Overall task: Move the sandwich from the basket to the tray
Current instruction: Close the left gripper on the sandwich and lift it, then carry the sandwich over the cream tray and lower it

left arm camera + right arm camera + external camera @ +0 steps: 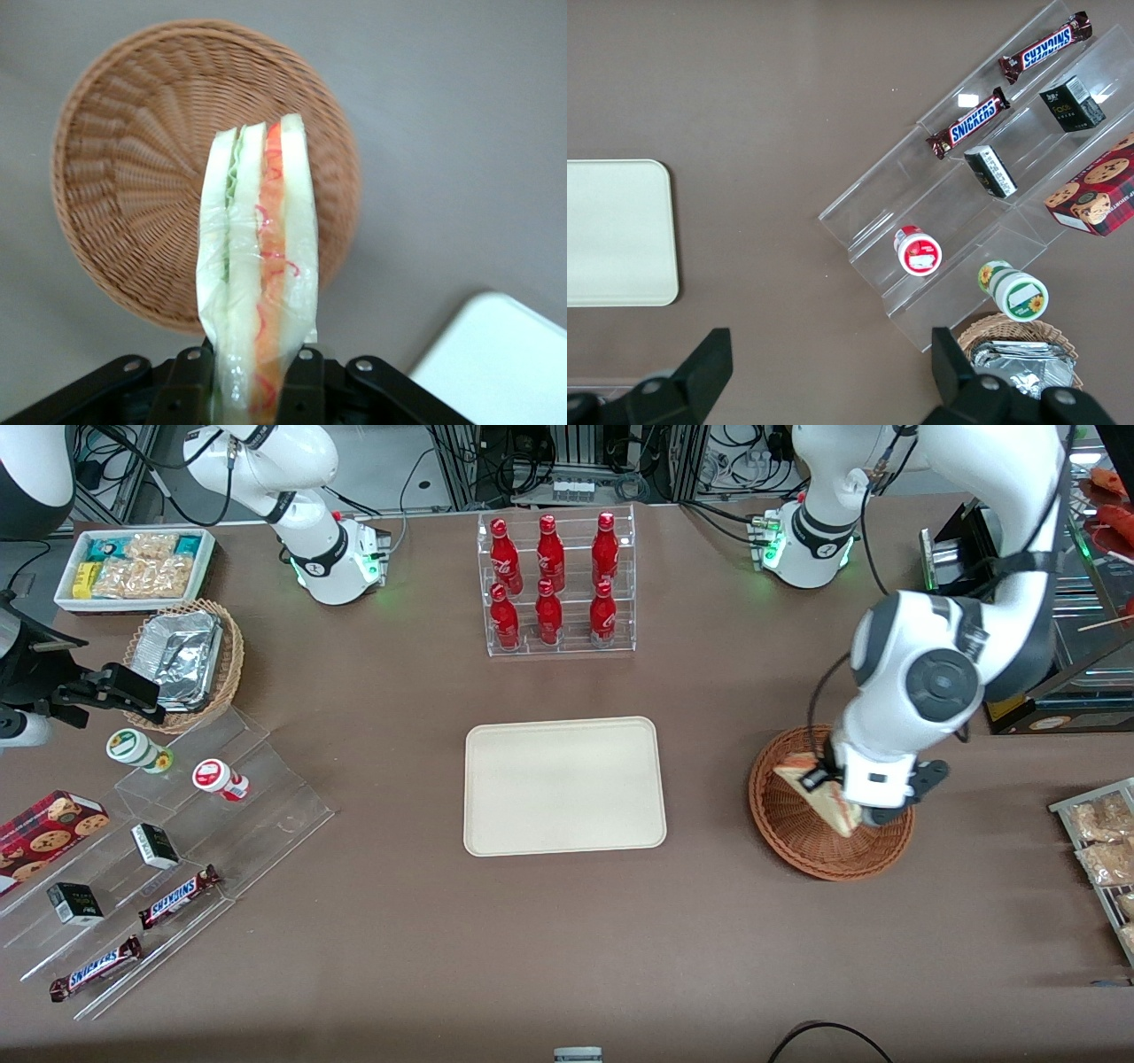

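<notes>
end effector (837,797): it hung over the basket, and its two fingers (301,390) pinched the sandwich by one end.
sandwich (259,292): wrapped in clear film, it was held in the air above the basket. in the wrist view the basket floor showed under it with no contact that i could see.
basket (797,841): it stood on the desk toward the working arm's end, beside the tray and apart from it. no other food showed in it.
tray (564,786): it lay flat near the middle of the desk, with nothing on it. one rounded corner of it showed in the wrist view, near the basket rim.
done: the grasp looked finished, and the sandwich seemed lifted out of the basket.
left: to my judgement the carry sideways to the tray, the lowering and the release were all not yet done. so the task was perhaps at the half.
risk: the grip was only on one end of a soft wedge, so i think it could swing or slip in the film during the carry.
other things: a clear rack of red bottles (556,584) stood farther from the front camera than the tray.
</notes>
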### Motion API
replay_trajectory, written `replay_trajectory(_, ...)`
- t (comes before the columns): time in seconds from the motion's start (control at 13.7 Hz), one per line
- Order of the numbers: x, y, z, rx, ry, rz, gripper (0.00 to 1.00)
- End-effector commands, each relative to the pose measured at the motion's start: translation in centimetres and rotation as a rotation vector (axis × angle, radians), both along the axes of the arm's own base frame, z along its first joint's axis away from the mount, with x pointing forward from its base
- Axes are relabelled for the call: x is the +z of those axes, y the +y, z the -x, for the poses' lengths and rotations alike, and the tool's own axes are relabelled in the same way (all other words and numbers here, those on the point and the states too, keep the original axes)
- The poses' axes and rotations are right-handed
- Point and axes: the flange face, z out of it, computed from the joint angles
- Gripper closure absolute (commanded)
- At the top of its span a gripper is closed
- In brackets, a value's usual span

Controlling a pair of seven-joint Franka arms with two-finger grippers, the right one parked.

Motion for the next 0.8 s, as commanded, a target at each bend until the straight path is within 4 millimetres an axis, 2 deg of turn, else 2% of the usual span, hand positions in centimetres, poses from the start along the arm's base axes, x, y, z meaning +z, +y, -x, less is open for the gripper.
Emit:
replay_trajectory(0.0,-0.7,-7.5,0.0,-0.091,0.006,-0.011,0.76)
replay_trajectory(0.22,-2.8,-16.4,1.2,-0.219,0.004,-0.006,0.76)
replay_trajectory(0.44,-5.9,-22.9,2.8,-0.312,0.010,0.001,0.76)
replay_trajectory(0.58,-8.1,-28.0,5.2,-0.385,0.007,0.006,0.76)
replay_trajectory(0.66,-9.3,-29.8,5.8,-0.404,-0.010,0.018,0.76)
replay_trajectory(0.73,-10.9,-30.6,5.9,-0.387,-0.017,0.024,0.76)
